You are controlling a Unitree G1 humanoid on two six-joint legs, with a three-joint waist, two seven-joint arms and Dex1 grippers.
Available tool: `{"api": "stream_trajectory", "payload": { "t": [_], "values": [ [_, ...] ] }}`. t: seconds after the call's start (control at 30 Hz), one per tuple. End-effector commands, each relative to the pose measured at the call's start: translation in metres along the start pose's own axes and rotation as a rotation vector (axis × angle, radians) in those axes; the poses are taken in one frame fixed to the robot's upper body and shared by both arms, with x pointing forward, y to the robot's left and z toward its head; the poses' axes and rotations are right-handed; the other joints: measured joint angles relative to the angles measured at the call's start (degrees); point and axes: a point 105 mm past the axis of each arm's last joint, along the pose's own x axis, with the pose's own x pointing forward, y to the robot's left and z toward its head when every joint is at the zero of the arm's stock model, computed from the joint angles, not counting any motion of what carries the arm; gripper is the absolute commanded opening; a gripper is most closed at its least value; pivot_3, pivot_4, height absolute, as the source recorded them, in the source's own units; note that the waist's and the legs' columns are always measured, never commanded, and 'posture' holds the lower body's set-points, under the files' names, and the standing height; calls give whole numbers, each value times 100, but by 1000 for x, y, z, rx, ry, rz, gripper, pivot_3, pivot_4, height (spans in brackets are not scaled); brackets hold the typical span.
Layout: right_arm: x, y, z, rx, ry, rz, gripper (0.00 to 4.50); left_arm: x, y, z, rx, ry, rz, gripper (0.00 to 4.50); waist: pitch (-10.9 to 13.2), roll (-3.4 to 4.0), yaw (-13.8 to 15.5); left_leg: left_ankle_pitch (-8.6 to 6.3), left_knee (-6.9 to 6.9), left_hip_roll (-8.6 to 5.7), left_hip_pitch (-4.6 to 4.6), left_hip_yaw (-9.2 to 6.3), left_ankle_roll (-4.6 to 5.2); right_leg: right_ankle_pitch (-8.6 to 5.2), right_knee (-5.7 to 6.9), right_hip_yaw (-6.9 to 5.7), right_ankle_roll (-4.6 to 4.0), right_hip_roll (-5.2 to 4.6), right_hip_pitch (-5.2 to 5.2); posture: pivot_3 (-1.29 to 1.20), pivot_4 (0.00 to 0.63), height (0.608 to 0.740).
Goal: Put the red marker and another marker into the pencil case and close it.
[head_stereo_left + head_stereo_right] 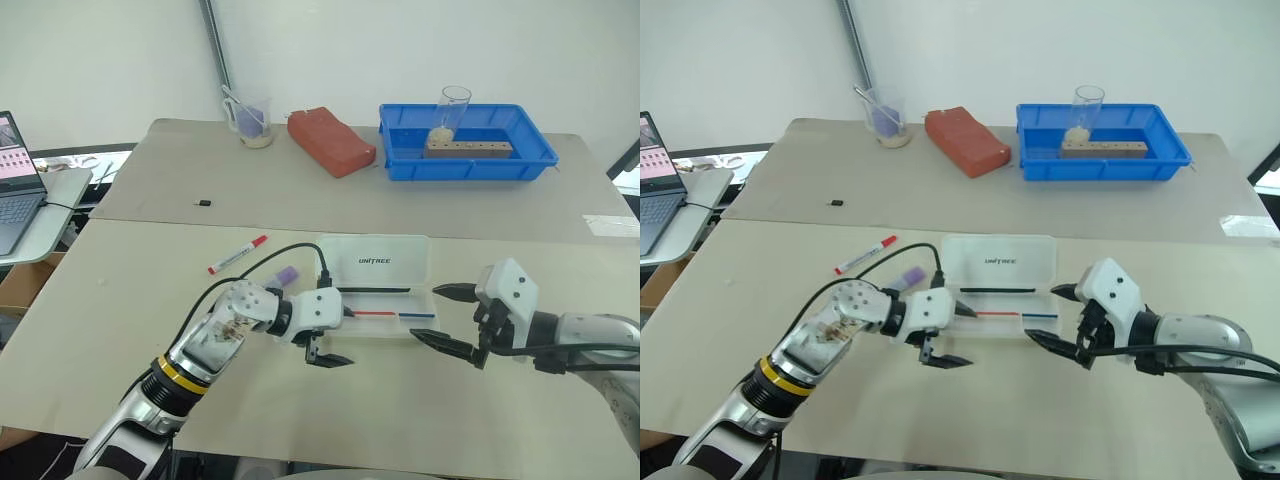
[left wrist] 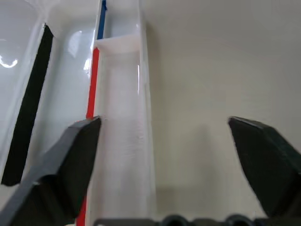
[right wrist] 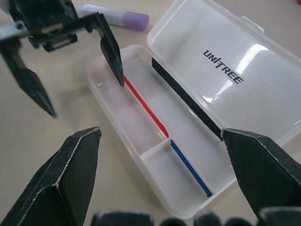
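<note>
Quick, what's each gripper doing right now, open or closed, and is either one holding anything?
Left gripper: open, holding nothing, at the near edge of the pencil case.
Right gripper: open, holding nothing, beside the case's right end.

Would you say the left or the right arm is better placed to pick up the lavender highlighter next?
Left, probably. The lavender highlighter lies on the table just behind the open left gripper, at the pencil case's left end. The open right gripper hovers at the far end.

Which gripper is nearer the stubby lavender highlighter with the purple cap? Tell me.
Left. The left gripper hangs open just beside the highlighter at the case's near end; the right gripper hangs open past the translucent pencil case's far end.
</note>
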Motion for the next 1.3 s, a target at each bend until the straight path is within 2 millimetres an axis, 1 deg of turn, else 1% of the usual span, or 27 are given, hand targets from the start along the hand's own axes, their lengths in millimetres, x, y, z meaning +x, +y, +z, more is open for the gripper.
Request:
{"api": "stream_trajectory", "payload": {
  "t": [0.03, 0.1, 0.17, 0.23, 0.27, 0.3, 0.33, 0.37, 0.43, 0.5, 0.53, 0.57, 0.63, 0.77, 0.87, 0.97, 1.0, 1.13, 1.23, 1.27, 1.3],
  "values": [
    [-3, -3, 15, -51, -34, 25, 4500, -21, -11, 26, -55, -97, -64, 4480, 1, -1, -1, 0, -1, 1, 2, 0, 0, -1, -1, -1, 0, 0, 1, 0, 150, 740],
    [-3, -2, 20, -55, -45, 44, 4500, -28, -15, 32, -93, -130, -87, 4480, 1, 0, -2, 0, -1, 2, 0, 0, 0, -2, 2, -1, 0, 1, -1, 0, 150, 740],
    [-2, -4, 24, -64, -53, 50, 4500, -35, -15, 39, -132, -162, -92, 4480, 1, -1, 7, 0, 0, 3, 2, 0, 0, -5, 1, -2, 5, 1, 2, 0, 150, 740],
    [0, -5, 30, -67, -74, 59, 4500, -44, -8, 48, -161, -203, -60, 4480, 2, -2, 8, 0, 1, 3, 3, -1, 0, -7, 1, -2, 9, 1, 1, 0, 150, 740],
    [3, -4, 37, -70, -97, 65, 4500, -52, 10, 54, -182, -237, 32, 4480, 3, -4, 9, 0, 3, 3, 2, -1, 0, -7, 1, -2, 10, 1, 1, 0, 150, 740],
    [6, -3, 42, -72, -117, 72, 4500, -59, 22, 58, -200, -263, 97, 4480, 5, -8, 12, 0, 4, 3, 2, -2, 0, -7, 4, -3, 9, 1, 1, 0, 150, 740],
    [10, -2, 48, -75, -135, 81, 4500, -70, 40, 57, -210, -271, 202, 4480, 6, -10, 13, 0, 4, 3, 1, -5, 0, -8, 5, -5, 12, 1, 0, 0, 150, 740],
    [14, 1, 54, -80, -155, 91, 4500, -83, 61, 50, -214, -266, 335, 4480, 6, -10, 9, 0, 5, 3, 1, -8, 0, -10, 5, -7, 16, 3, -2, 0, 150, 740],
    [21, 3, 64, -92, -187, 106, 4500, -108, 93, 30, -223, -231, 558, 4480, 2, -4, -8, 0, 4, 2, 6, -13, 1, -11, 4, -4, 19, 5, -3, 0, 150, 740],
    [29, 4, 75, -106, -220, 117, 4500, -131, 112, 2, -237, -171, 714, 4480, 1, -2, -43, 0, 1, 1, 10, -12, 1, -1, 6, 5, 1, 7, 1, 0, 150, 740],
    [32, 5, 80, -113, -235, 123, 4500, -141, 118, -13, -235, -129, 778, 4480, 2, -4, -60, 0, -5, 1, 7, -13, 1, 5, 5, 7, -10, 10, -4, 0, 150, 740],
    [36, 6, 85, -120, -249, 133, 4500, -149, 122, -27, -245, -98, 821, 4480, 0, 0, -59, 0, -7, 3, 7, -13, 1, 7, 8, 7, -15, 12, -8, 0, 150, 740],
    [43, 8, 93, -132, -265, 155, 4500, -155, 123, -49, -256, -40, 843, 4480, -3, 5, -40, 0, -13, 5, 7, -13, 2, 8, 10, 6, -17, 15, -14, 0, 150, 740],
    [54, 11, 107, -141, -301, 197, 4500, -151, 115, -88, -302, 61, 809, 4480, 2, -9, 28, 0, -11, 12, 6, -1, 0, 9, 7, -3, -20, 10, -25, 0, 150, 740],
    [58, 13, 120, -136, -336, 215, 4500, -148, 111, -105, -356, 73, 793, 4480, 1, -9, 60, -1, -10, 17, 5, 19, 0, 9, 10, -14, -21, -6, -35, 0, 150, 740],
    [58, 16, 128, -135, -358, 229, 4500, -151, 104, -125, -409, 82, 786, 3863, -7, -9, 59, -1, -10, 27, 2, 26, 0, 13, 11, -17, -28, -6, -36, 0, 150, 740],
    [58, 17, 129, -135, -360, 230, 4500, -152, 103, -128, -421, 77, 783, 3510, -9, -9, 51, -1, -11, 28, 3, 29, 0, 15, 16, -15, -31, -6, -31, 0, 150, 740],
    [58, 15, 129, -141, -358, 218, 4500, -156, 104, -130, -415, 77, 800, 1624, -11, -7, 12, -1, -12, 40, 3, 27, 0, 20, 27, -17, -43, 9, -25, 0, 150, 740],
    [59, 13, 129, -149, -354, 205, 4500, -160, 106, -127, -404, 68, 818, 163, -12, -6, 6, -1, -12, 40, 6, 27, 0, 19, 29, -16, -43, 12, -25, 0, 150, 740],
    [59, 12, 128, -148, -355, 201, 4500, -163, 109, -121, -391, 53, 834, 150, -12, -6, 5, -1, -12, 40, 6, 27, 0, 19, 29, -16, -43, 12, -25, 0, 150, 740],
    [59, 11, 128, -146, -353, 196, 4500, -168, 114, -111, -386, 14, 861, 151, -11, -7, 5, -1, -12, 40, 6, 27, 0, 19, 29, -16, -43, 13, -26, 0, 150, 740]
  ]
}}
